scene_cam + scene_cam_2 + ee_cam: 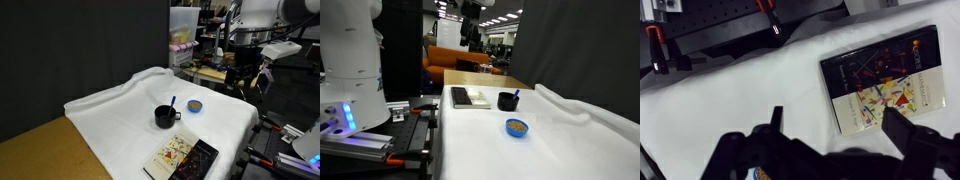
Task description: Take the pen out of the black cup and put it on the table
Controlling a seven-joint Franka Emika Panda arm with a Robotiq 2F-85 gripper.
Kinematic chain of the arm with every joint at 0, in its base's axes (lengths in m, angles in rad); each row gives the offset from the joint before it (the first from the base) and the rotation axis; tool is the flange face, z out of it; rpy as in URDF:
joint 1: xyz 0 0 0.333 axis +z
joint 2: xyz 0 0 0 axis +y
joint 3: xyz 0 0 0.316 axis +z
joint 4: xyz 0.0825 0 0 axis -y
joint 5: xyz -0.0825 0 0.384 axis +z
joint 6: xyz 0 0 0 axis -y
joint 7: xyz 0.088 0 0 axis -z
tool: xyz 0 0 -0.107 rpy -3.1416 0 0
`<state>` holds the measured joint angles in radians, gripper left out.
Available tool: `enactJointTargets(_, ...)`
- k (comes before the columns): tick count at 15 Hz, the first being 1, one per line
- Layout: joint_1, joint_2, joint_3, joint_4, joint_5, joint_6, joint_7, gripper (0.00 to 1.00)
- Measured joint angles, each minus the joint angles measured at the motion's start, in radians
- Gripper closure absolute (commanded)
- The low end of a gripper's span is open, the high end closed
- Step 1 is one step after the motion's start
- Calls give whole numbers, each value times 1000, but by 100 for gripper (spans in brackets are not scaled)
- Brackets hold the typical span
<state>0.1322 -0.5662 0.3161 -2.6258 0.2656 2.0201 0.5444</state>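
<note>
Both exterior views oblique, mid-distance, opposite sides of table (110, 118); wrist view overhead, near; book (885, 85) shared.

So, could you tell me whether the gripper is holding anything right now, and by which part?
Nothing is held: the gripper is open and empty, up above the table, and the pen sits in the cup.

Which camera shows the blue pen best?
An exterior view, where the pen sticks up from the black cup against the white table. In an exterior view from lower down, only its tip peeks out. The wrist view misses it.
</note>
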Motion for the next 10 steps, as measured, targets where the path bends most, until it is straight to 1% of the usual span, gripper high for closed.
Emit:
enactJointTargets(7,0,0,-3,0,-6,0,0,0)
enactJointTargets(10,-17,8,-13,14,-57,0,0,0)
